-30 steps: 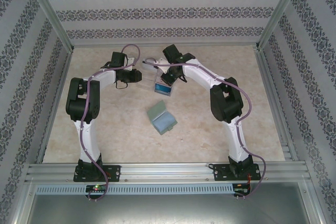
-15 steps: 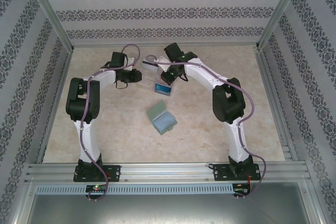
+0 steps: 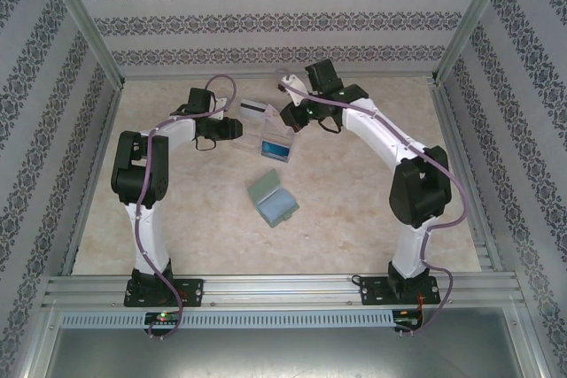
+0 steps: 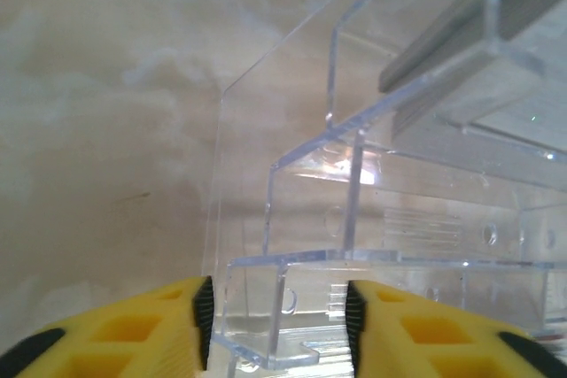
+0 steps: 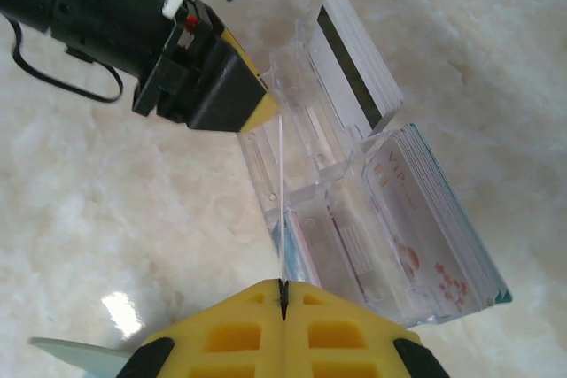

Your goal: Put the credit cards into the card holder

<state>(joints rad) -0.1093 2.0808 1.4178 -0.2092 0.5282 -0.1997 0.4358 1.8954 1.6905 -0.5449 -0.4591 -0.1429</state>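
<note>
Marble-look bench point(image 3: 204, 227): clear tray point(image 5: 301, 174) holds credit cards point(image 5: 425, 219); card holder point(image 3: 272, 199) lies near it. Left gripper point(image 4: 279, 307) jaws apart around the tray's edge; right gripper point(image 5: 283, 294) jaws clamp a card point(image 3: 252, 110) above the tray.

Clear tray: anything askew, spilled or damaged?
Nothing spilled or damaged. The clear plastic compartmented tray sits skewed on the beige marbled table, its black-striped white-grey cards and pink-patterned cards leaning in their slots. The left gripper straddles one wall; the right gripper pinches a thin card edge-on.
</note>
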